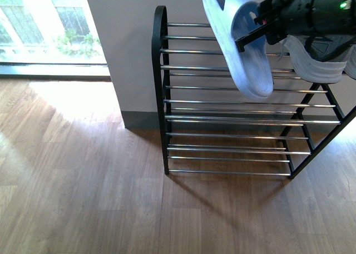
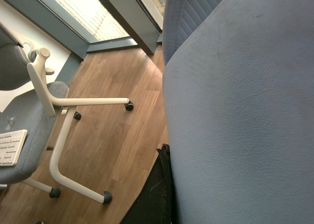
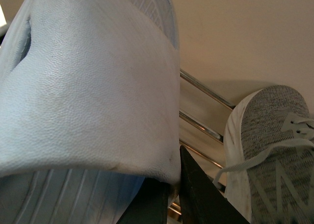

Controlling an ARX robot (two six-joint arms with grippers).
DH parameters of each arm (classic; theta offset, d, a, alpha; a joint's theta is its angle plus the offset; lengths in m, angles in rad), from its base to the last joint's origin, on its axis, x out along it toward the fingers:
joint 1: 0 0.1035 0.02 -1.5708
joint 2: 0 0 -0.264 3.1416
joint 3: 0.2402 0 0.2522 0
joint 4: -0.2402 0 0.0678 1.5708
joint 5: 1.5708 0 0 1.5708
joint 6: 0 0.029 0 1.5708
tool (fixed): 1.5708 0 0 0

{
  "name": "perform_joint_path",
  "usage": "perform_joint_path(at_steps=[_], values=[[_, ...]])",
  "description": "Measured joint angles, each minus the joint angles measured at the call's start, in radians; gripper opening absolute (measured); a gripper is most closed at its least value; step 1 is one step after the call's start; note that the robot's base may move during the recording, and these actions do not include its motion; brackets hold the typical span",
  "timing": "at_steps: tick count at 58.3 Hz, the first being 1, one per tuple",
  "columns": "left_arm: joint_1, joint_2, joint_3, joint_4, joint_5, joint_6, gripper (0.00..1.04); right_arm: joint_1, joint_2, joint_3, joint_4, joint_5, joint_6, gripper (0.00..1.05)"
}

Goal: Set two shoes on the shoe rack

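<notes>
Above the upper tiers of the shoe rack (image 1: 161, 87), a pale blue slide (image 1: 243, 40) hangs in the air at a slant. It is one of the shoes being handled, and it is an open slip-on, not a sneaker. The right gripper (image 1: 257, 27) is pinched on the slide's strap, with one black finger (image 3: 198, 197) pressed against the strap's edge in the right wrist view. On the rack's top tier, just beside the held slide, sits a grey knit sneaker (image 3: 274, 150) with white laces. From the front only its wavy white sole (image 1: 311, 66) shows below the right arm (image 1: 317, 9). The rack's chrome bars (image 1: 233, 104) below it carry nothing that can be seen. The rack stands on a wooden floor (image 1: 83, 193) against a pale wall (image 1: 122, 43), with a bright window (image 1: 50, 26) off to the left. In the left wrist view a second blue slide (image 2: 240, 121) fills most of the frame, right up against the left gripper (image 2: 161, 180). Only one dark finger shows there, but that pincer is clamped. Beyond it are a grey office chair (image 2: 24, 111) and a white wheeled frame (image 2: 64, 145).
</notes>
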Motion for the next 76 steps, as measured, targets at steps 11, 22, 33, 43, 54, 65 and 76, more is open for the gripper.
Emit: perform_joint_path(at_steps=[11, 22, 33, 43, 54, 65, 76], values=[[0.0, 0.0, 0.0, 0.0, 0.0, 0.0, 0.02, -0.025, 0.142, 0.186, -0.085, 0.072, -0.132, 0.02], [0.0, 0.0, 0.0, 0.0, 0.0, 0.0, 0.02, -0.053, 0.197, 0.313, -0.138, 0.142, -0.257, 0.02], [0.0, 0.0, 0.0, 0.0, 0.0, 0.0, 0.02, -0.085, 0.209, 0.359, -0.147, 0.204, -0.348, 0.02], [0.0, 0.0, 0.0, 0.0, 0.0, 0.0, 0.02, -0.089, 0.209, 0.36, -0.184, 0.203, -0.382, 0.02], [0.0, 0.0, 0.0, 0.0, 0.0, 0.0, 0.02, -0.07, 0.209, 0.358, -0.223, 0.216, -0.359, 0.02], [0.0, 0.0, 0.0, 0.0, 0.0, 0.0, 0.02, -0.068, 0.168, 0.339, -0.29, 0.175, -0.172, 0.26], [0.0, 0.0, 0.0, 0.0, 0.0, 0.0, 0.02, -0.069, 0.019, 0.248, -0.37, 0.043, 0.081, 0.52]])
